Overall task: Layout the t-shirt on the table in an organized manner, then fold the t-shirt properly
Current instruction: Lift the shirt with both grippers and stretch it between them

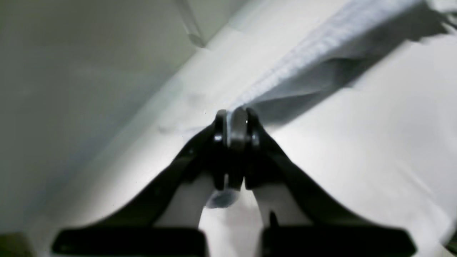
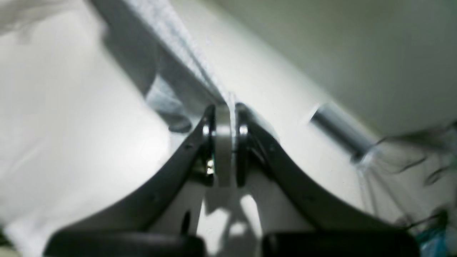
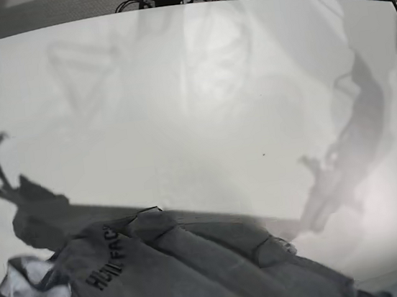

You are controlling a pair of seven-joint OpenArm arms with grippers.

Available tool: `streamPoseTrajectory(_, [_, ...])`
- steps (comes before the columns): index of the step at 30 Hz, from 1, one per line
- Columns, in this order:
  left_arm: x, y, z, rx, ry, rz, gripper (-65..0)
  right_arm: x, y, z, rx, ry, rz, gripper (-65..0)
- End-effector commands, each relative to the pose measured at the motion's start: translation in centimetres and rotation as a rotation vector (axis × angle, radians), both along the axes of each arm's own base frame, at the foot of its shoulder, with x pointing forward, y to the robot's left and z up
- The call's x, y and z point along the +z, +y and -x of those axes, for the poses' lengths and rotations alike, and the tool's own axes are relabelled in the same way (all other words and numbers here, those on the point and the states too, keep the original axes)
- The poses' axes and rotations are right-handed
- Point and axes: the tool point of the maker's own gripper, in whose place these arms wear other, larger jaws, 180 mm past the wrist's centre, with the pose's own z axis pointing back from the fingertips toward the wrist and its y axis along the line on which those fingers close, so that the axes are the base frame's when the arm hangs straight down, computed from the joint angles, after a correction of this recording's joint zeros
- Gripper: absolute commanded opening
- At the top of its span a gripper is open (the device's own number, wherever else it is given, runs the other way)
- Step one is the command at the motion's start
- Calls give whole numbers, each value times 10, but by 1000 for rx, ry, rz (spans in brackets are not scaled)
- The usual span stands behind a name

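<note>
So the table [image 3: 199, 97] is a huge glossy off-white top w/ a curved far edge, mostly bare, and the t-shirt [image 3: 178, 274] is bunched at the near edge from abt 5 to 8 o'clock in the base view, black lettering showing on the left part. Left gripper [image 1: 234, 121] is clamped tight on a grey fabric edge that stretches off toward 1 o'clock, and right gripper [image 2: 225, 117] is pinched on fabric too, running up toward 11 o'clock.
</note>
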Motion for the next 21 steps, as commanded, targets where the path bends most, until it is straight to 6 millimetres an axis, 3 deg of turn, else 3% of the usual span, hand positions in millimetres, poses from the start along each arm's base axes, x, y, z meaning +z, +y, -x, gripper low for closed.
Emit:
streamPoseTrajectory(1, [17,-2,4,-23,-23,34,-650,5,-6,6,-2,7,17,-650])
streamPoseTrajectory(5, [-23,-23,34,-142,139,164,-650,-18,24,33,141,106,-146,-650])
streamPoseTrajectory(7, [-37,-35,47,-185,200,268,-650,-34,28,43,158,157,-175,-650])
streamPoseTrajectory(15, [-139,-20,90,-113,444,288,-650,-96,28,78,142,343,-186,-650])
streamPoseTrajectory(21, [-194,-2,129,-62,585,273,-650,-127,34,107,154,444,-181,-650])
